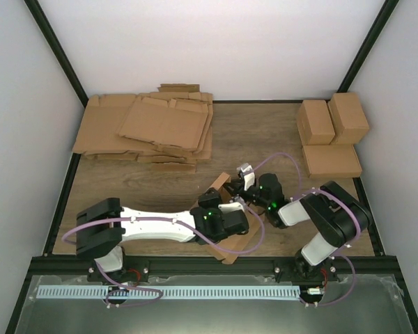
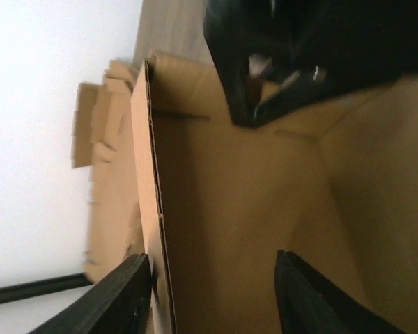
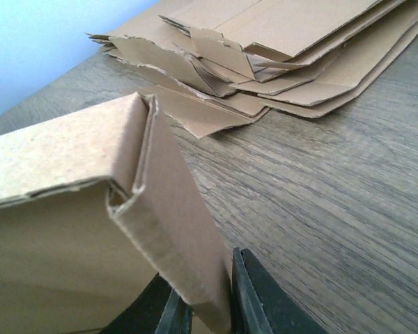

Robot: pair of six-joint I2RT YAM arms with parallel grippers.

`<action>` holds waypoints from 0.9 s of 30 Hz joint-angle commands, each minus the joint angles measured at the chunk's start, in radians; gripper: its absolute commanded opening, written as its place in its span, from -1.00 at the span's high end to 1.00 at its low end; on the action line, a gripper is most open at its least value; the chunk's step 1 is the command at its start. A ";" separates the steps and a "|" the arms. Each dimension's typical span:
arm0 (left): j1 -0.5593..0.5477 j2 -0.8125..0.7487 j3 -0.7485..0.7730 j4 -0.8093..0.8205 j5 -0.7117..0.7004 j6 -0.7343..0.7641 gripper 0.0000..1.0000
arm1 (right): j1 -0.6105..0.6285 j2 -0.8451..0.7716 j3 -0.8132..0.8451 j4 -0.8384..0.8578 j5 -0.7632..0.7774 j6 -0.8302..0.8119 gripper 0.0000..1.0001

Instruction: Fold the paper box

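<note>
Paper box [image 1: 221, 184] sits on the counter [image 1: 160, 184] at centre front, between your two arms, half-formed: walls are raised but the body is open. It is well clear of the stack of flat sheets [image 1: 150, 125] at back left and the finished boxes [image 1: 331, 132] at back right. Right gripper [image 3: 203, 292]: jaws closing on a doubled-over side wall of the box, straddling it near the lower edge, with the fold only partly seated and a gap showing at the crease. Left gripper [image 2: 212, 268]: jaws apart, one finger outside a standing wall and the other inside the cavity, not closed on anything. Judged step: mid-fold, working on locking a side wall down into the box. Next move likely calls for you to close the right pinch briefly, then release it before the left closes on anything. Risk: the loose crease may spring back.
</note>
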 commanded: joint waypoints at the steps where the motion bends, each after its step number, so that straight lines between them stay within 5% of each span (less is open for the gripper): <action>1: -0.010 -0.064 0.124 -0.092 0.244 -0.117 -0.13 | 0.020 0.007 0.021 0.070 0.026 -0.020 0.67; 8: 0.058 -0.223 0.304 -0.138 0.488 -0.291 -0.60 | 0.045 -0.004 0.022 0.052 0.072 -0.044 0.75; 18: 0.571 -0.297 0.194 -0.086 1.088 -0.473 -0.59 | 0.153 -0.020 0.043 -0.013 0.234 -0.118 0.96; 27: 0.643 -0.236 0.077 0.062 1.269 -0.479 -0.52 | 0.252 -0.037 0.060 -0.074 0.468 -0.169 0.95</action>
